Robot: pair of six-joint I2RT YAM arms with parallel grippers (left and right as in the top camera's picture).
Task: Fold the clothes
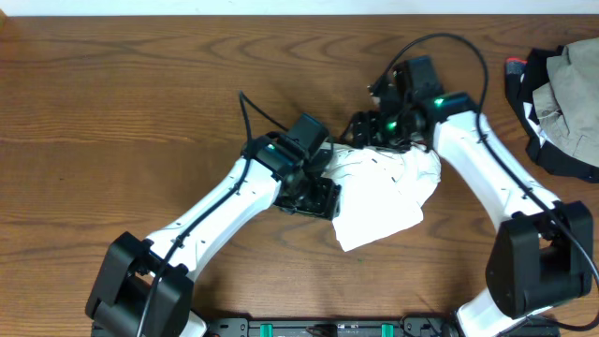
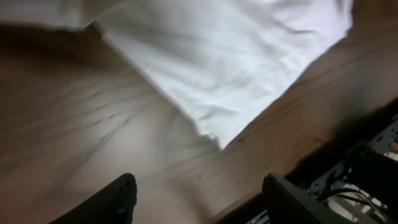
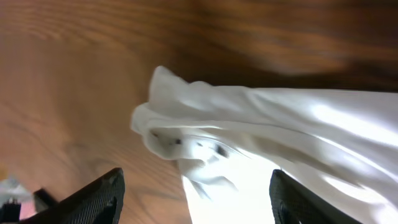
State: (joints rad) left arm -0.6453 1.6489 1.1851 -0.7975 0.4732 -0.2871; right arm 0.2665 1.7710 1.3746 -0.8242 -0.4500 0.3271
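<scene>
Left gripper [image 2: 202, 196] and right gripper [image 3: 196, 193] both gape empty at the clothes [image 1: 384, 201], heaped mid-way across the table [image 1: 140, 94]. Risk: the bunched edge by the right one may slump open, undoing the fold.

a brown wood table under soft light

the table [image 1: 112, 94] was dark brown wood with wavy lines in it, and it filled almost the whole top view. the light was soft and even, with a pale shine on the wood in the close views. at the right edge lay a heap of other cloth [image 1: 564, 98], tan on top and dark under it, with a small red bit [image 1: 514, 66] at its side. a black bar [image 1: 309, 328] with green spots ran along the near edge.
</scene>
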